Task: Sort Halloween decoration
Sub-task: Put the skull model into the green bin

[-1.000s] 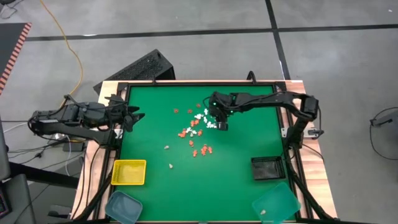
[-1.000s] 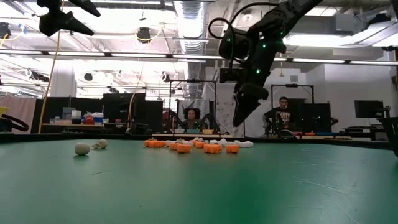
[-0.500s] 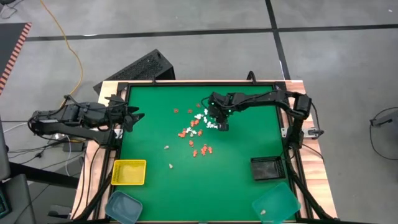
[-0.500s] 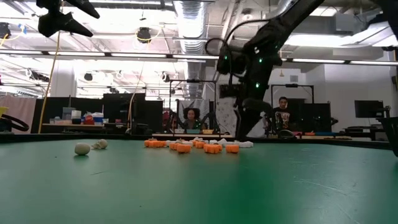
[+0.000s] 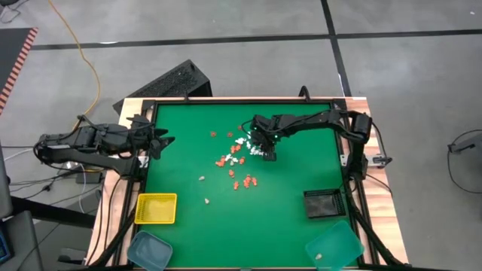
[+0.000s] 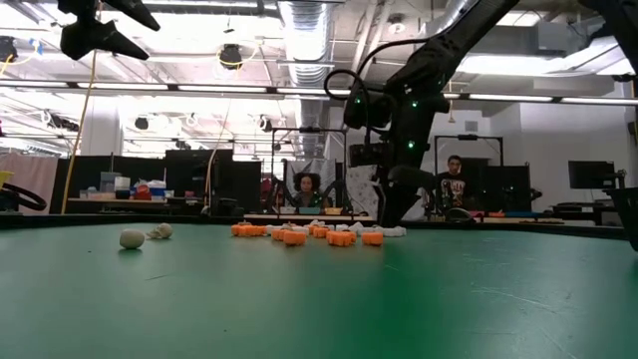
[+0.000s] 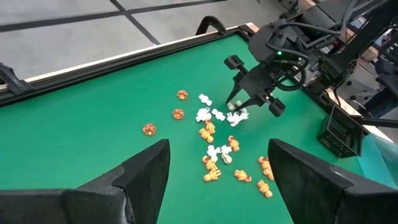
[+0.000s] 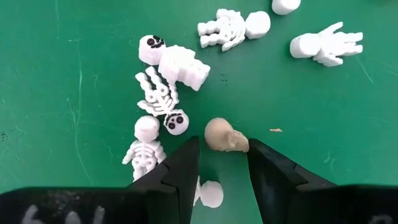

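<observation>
Sorting has barely begun: nearly all the Halloween decoration (image 5: 237,159) lies scattered mid-table (image 5: 286,196), the right pincer (image 8: 222,163) spread around a cream skull (image 8: 225,135) but not yet clenched, while the left pincer (image 5: 162,143) waits released at the table's edge.

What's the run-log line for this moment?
right gripper: open, fingers straddling cream skull | left gripper: open, waiting at table edge
</observation>
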